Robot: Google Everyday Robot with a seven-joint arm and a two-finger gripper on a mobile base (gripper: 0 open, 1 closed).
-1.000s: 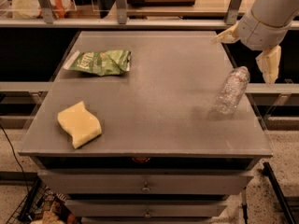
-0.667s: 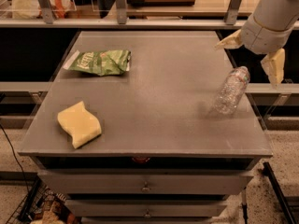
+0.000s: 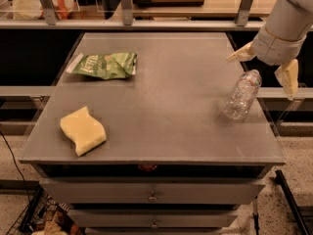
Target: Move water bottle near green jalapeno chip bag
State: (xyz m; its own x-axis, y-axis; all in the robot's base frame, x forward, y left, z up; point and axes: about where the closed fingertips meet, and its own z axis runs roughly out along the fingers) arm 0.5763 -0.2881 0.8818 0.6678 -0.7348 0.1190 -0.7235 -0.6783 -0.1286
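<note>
The water bottle (image 3: 242,94) is clear and ribbed, and stands upright near the right edge of the grey table (image 3: 171,121). The green jalapeno chip bag (image 3: 105,65) lies flat at the table's far left, well apart from the bottle. My gripper (image 3: 264,66) hangs by the bottle's top at the table's right edge. It is open and empty, with one pale fingertip (image 3: 239,54) to the left and the other (image 3: 289,77) to the right of the bottle's top.
A pale yellow wavy-edged sponge (image 3: 83,130) lies at the front left. A shelf with metal posts (image 3: 126,4) runs behind the table. Drawers (image 3: 154,196) sit below the table top, and the floor drops away on both sides.
My gripper has come down and slightly right, closer to the bottle's top. The bottle, bag and sponge have not moved.
</note>
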